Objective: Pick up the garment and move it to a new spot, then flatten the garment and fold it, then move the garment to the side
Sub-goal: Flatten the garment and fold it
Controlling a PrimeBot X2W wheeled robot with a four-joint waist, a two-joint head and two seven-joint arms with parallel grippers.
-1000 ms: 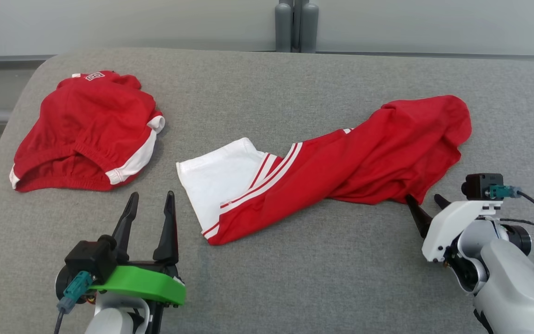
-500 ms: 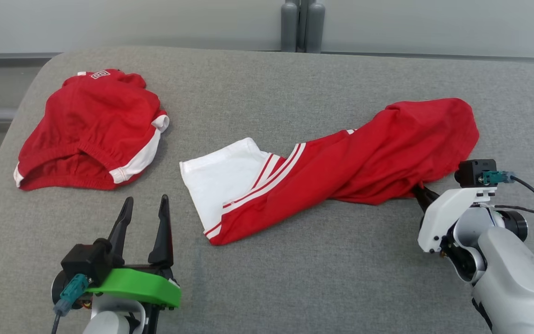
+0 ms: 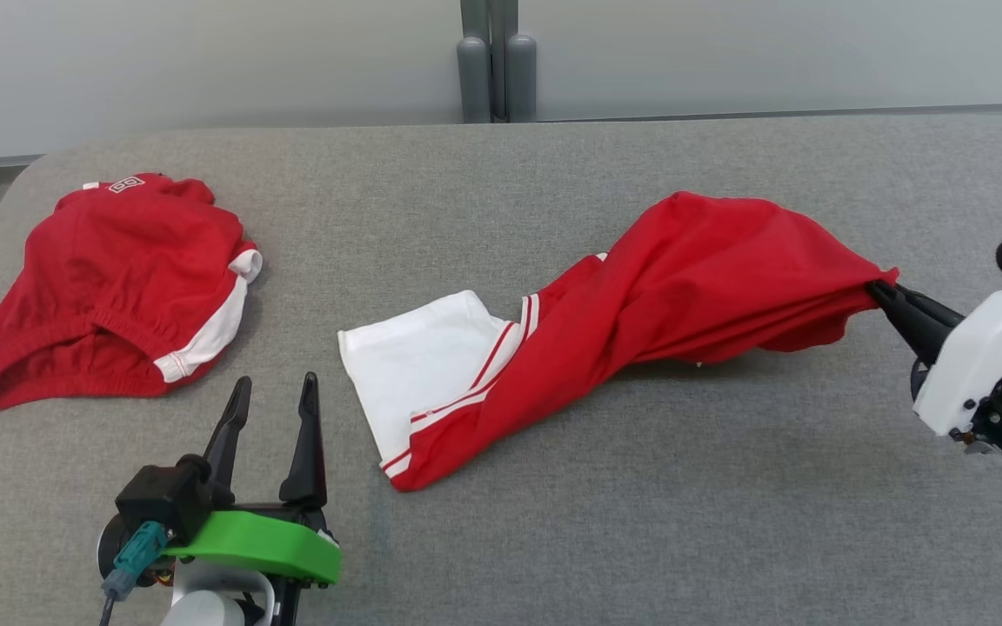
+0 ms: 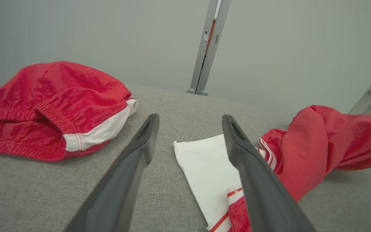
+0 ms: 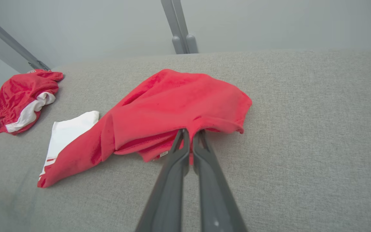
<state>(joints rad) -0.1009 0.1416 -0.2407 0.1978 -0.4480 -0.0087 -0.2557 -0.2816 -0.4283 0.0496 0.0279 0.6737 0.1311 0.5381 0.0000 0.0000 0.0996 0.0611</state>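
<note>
The garment point(image 3: 640, 322) is a red piece with white stripes and a white panel, stretched across the middle of the grey surface. My right gripper point(image 3: 884, 294) is shut on the garment's red right edge, which is raised off the surface; the right wrist view shows the fingers pinching the cloth point(image 5: 190, 135). The garment's white end point(image 4: 208, 167) still lies flat. My left gripper point(image 3: 270, 396) stands open at the lower left, just left of that white end, touching nothing.
A second red garment with white trim point(image 3: 110, 287) lies bunched at the far left of the grey padded table point(image 3: 640, 522). A grey post point(image 3: 490, 61) stands behind the table's back edge. The table's left edge curves away near that pile.
My right gripper closed on the garment's right edge and lifted it up and to the right, stretching the cloth. The head camera has shifted. The left gripper stays open in place.
</note>
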